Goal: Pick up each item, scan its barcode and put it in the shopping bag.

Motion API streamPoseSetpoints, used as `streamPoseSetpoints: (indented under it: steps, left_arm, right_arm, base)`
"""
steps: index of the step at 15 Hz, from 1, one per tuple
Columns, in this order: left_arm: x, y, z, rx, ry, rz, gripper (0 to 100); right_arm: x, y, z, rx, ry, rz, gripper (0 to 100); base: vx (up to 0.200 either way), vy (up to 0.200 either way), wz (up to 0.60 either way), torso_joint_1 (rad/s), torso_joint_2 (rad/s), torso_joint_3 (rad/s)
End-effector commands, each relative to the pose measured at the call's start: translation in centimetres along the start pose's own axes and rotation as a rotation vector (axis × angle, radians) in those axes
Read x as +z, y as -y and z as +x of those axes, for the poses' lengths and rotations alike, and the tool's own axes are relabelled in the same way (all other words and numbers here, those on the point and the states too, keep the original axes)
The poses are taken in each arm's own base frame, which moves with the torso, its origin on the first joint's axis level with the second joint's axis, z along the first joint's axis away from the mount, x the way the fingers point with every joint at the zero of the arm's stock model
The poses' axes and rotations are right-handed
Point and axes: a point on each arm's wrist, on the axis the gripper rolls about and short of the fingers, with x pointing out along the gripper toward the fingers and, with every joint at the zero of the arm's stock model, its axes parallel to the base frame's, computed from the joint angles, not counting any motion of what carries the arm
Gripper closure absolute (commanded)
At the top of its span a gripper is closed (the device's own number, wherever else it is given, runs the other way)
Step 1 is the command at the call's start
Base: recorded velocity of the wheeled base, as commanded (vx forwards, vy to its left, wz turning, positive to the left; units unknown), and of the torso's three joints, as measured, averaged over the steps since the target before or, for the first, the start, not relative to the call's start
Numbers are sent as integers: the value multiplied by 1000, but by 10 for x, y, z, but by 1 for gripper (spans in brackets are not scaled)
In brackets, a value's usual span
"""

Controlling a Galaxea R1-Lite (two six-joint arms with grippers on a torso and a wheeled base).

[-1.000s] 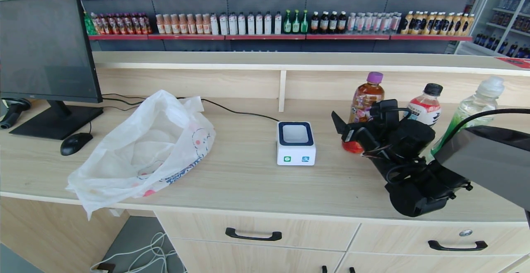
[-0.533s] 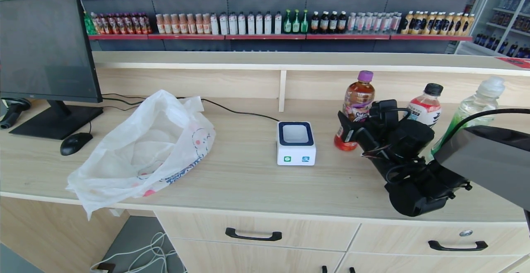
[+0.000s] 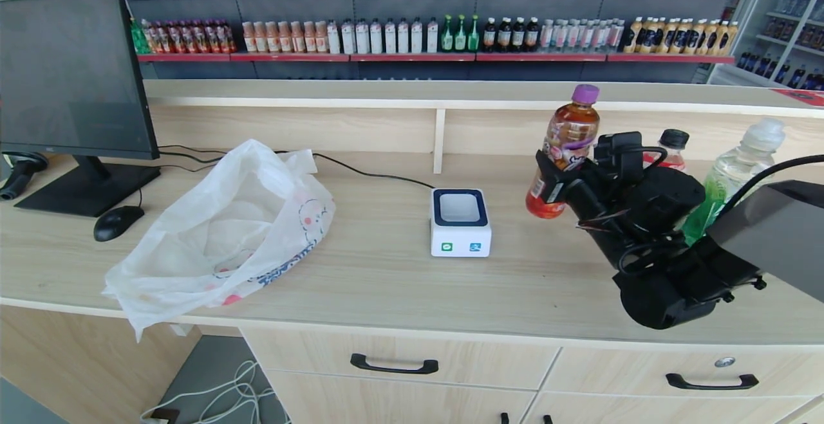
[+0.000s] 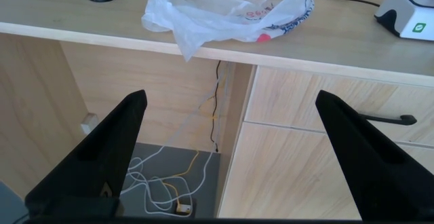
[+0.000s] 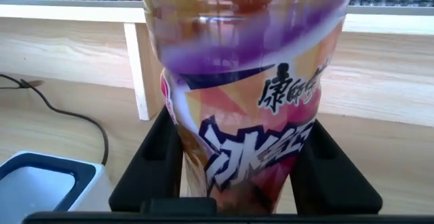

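Gripping purple-capped amber tea bottle [image 3: 570,134] around lower body: right gripper [image 3: 557,183], jaws closed against both sides of label. Bottle slightly tilted, base seemingly clear of wooden bench [image 3: 386,282]. White box scanner with dark-rimmed window [image 3: 459,221] on bench left of right gripper, apart. Crumpled white plastic shopping bag [image 3: 225,231] farther left, beyond scanner. Black-capped red-white-labelled bottle [image 3: 669,147] and clear green-labelled bottle [image 3: 734,173] behind right gripper, to its right. Left gripper [image 4: 230,156] spread wide, holding nothing, below bench edge; shopping bag above it.
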Motion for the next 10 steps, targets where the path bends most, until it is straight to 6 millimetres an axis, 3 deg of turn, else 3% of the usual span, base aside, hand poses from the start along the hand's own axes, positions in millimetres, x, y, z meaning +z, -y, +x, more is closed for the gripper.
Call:
streamPoseSetpoints:
  steps: [1, 4, 6, 7, 10]
  left_arm:
    - [0, 0, 0, 1, -2, 0, 0]
    - [0, 0, 0, 1, -2, 0, 0]
    - [0, 0, 0, 1, -2, 0, 0]
    - [0, 0, 0, 1, -2, 0, 0]
    - [0, 0, 0, 1, -2, 0, 0]
  right_arm:
    - [29, -5, -10, 15, 44, -1, 100]
    - [68, -23, -38, 41, 73, -5, 100]
    - [79, -36, -64, 78, 47, 3, 100]
    - [96, -37, -100, 92, 24, -38, 100]
    - [118, -44, -165, 165, 6, -35, 100]
  base:
    - [0, 0, 0, 0, 0, 0]
    - [0, 0, 0, 0, 0, 0]
    - [0, 0, 0, 0, 0, 0]
    - [0, 0, 0, 0, 0, 0]
    - [0, 0, 0, 0, 0, 0]
